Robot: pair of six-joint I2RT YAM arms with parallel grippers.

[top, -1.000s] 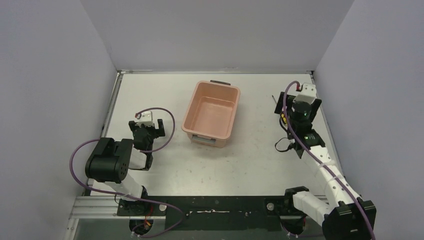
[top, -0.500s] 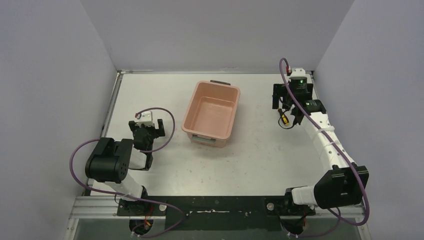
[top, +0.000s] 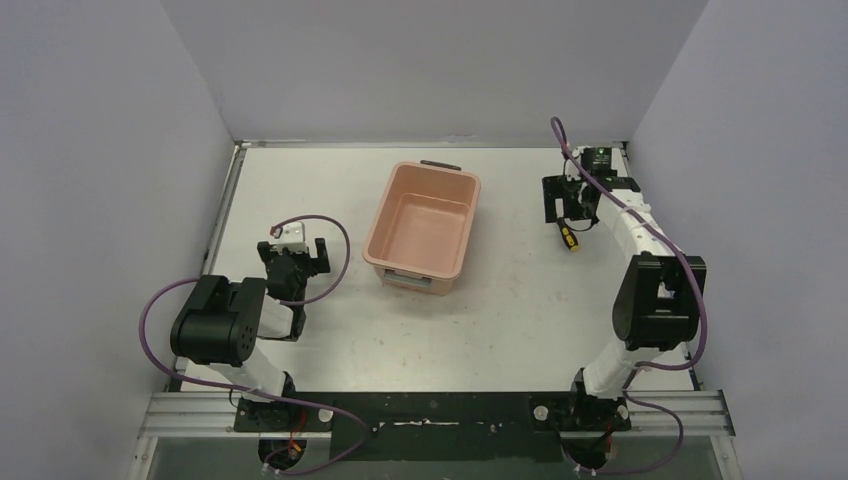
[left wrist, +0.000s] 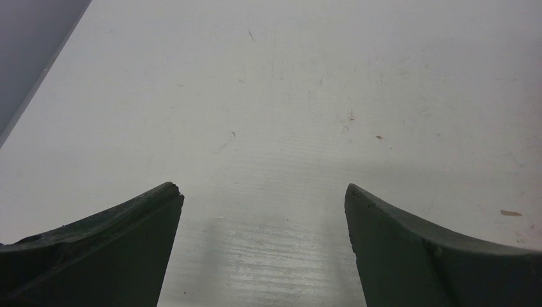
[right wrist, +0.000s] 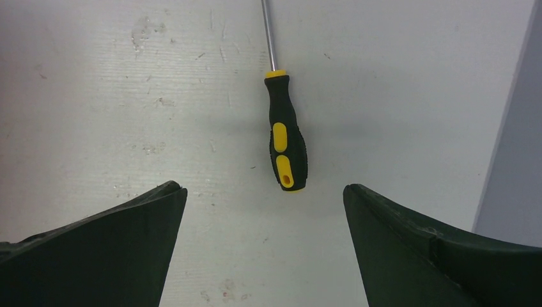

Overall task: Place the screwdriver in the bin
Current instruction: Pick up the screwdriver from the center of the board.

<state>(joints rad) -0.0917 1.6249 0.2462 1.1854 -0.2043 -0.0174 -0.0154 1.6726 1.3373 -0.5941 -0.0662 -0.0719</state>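
Far left: black two-finger left gripper [top: 294, 250], jaws spread, empty, low over white tabletop [left wrist: 319, 77]. Between both grippers: salmon-pink rectangular plastic bin [top: 379, 215], nothing inside. Right: right gripper [right wrist: 262, 192] wide open, arm [top: 637, 228] stretched far forward, angled down. Just ahead of its jaws, lying flat: slim screwdriver [right wrist: 287, 147], yellow-and-black handle nearest, steel shaft pointing away. Likely light, rigid, apt to roll; best pinched across the grippy handle

You'll find the bin [top: 383, 215] at the table's [top: 500, 320] middle, toward the far edge. The screwdriver [top: 570, 237] lies by the far right corner, well apart from it, under the right gripper [top: 567, 203]. The left gripper [top: 293, 247] is near the left edge.
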